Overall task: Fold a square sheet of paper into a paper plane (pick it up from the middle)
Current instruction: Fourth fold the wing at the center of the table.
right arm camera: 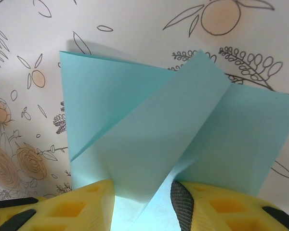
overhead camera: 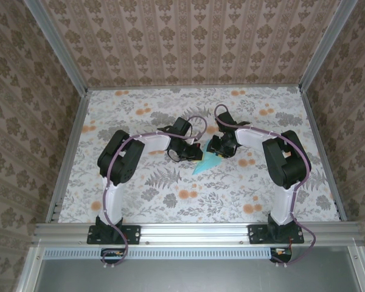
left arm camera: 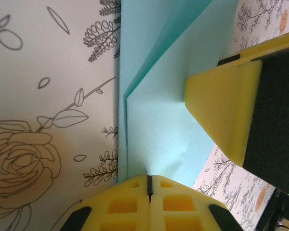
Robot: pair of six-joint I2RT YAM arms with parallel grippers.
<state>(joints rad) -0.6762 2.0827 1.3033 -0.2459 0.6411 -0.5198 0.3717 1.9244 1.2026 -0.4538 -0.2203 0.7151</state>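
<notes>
Table (overhead camera: 170,185) room beside paper plane (overhead camera: 205,164) edges

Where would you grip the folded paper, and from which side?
Grip the lifted flap of the paper: it seems to stand off the flat layers, so both faces can be pinched. Come from its free end, where the open right gripper straddles it.

Floral-print table (overhead camera: 170,194). Lying on it near the middle, a touch right: teal paper (overhead camera: 205,164), folded into layers, tip pointing near-left, one flap raised.
</notes>
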